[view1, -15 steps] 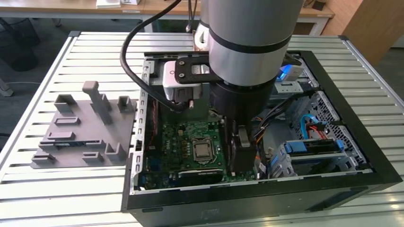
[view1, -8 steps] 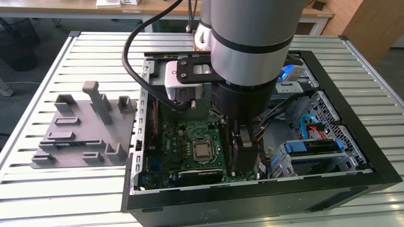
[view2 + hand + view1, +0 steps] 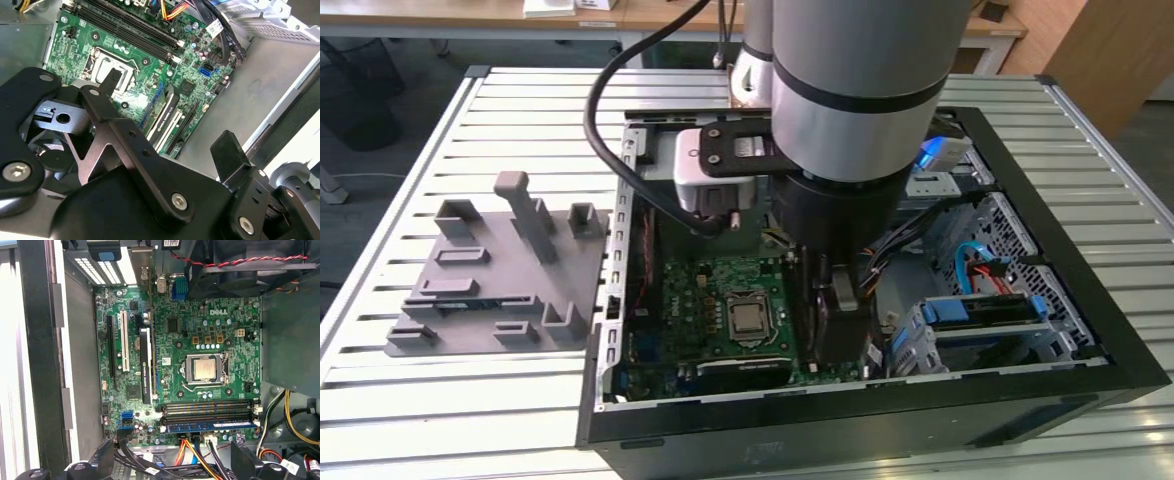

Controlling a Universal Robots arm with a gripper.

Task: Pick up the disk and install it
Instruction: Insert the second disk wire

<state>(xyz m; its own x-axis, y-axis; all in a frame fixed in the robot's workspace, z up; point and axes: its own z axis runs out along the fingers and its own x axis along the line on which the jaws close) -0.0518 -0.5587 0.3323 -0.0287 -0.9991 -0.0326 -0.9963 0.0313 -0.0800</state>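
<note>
Our gripper (image 3: 172,112) hangs over the motherboard (image 3: 734,310) inside the open computer case (image 3: 1067,390), fingers spread wide with nothing between them. We place the disk (image 3: 981,312) in the silver cage at the exterior view's right, near the cables (image 3: 974,262). Risk, we judge: descending here strikes board components or snags wiring.

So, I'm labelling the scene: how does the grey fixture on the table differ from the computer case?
The grey fixture is pale, small, with upright posts; the computer case is black and much larger. The fixture stands clear of the arm; the open case has the arm reaching inside. Both rest on the slatted table.
</note>
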